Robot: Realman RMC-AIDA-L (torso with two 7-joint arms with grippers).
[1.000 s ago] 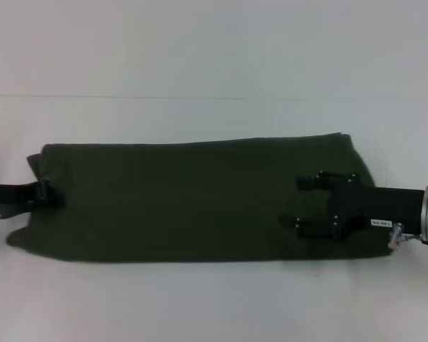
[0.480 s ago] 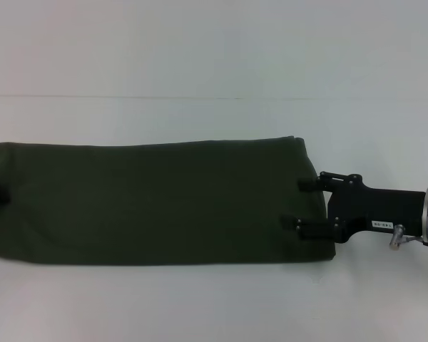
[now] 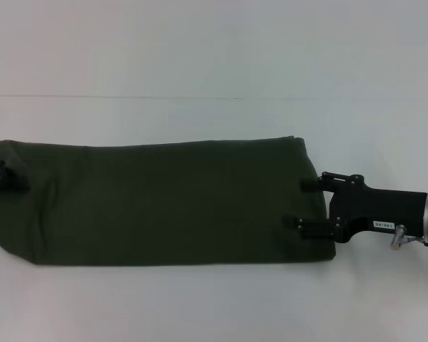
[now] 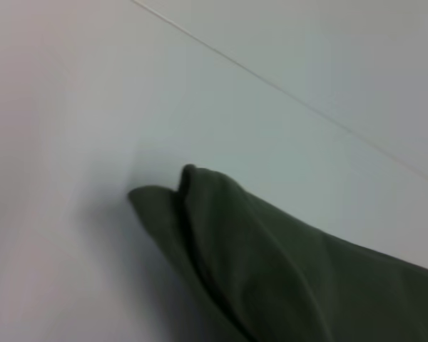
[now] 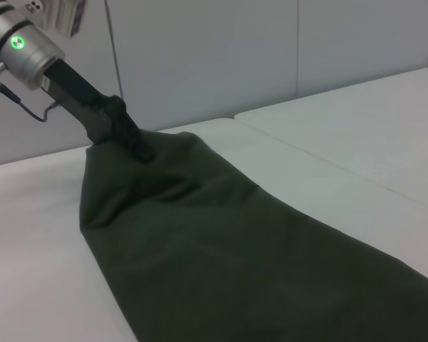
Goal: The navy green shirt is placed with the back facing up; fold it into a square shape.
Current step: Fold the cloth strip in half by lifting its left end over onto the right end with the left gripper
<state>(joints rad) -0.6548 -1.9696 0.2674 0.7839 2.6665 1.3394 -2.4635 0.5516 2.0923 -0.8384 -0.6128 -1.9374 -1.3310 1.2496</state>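
Head view: both claws, L (image 3: pixel 1 174) & R (image 3: pixel 305 203), at navy green shirt (image 3: pixel 164 203) ends, only L pinching.

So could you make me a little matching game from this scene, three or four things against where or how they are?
Things:
1. navy green shirt
2. right gripper
3. left gripper
4. table

States:
A. white, bare in front of the cloth
B. at the shirt's left end, partly out of the head view
C. lying as a long folded band
D. fingers over the shirt's right edge

Pairs: 1-C, 2-D, 3-B, 4-A
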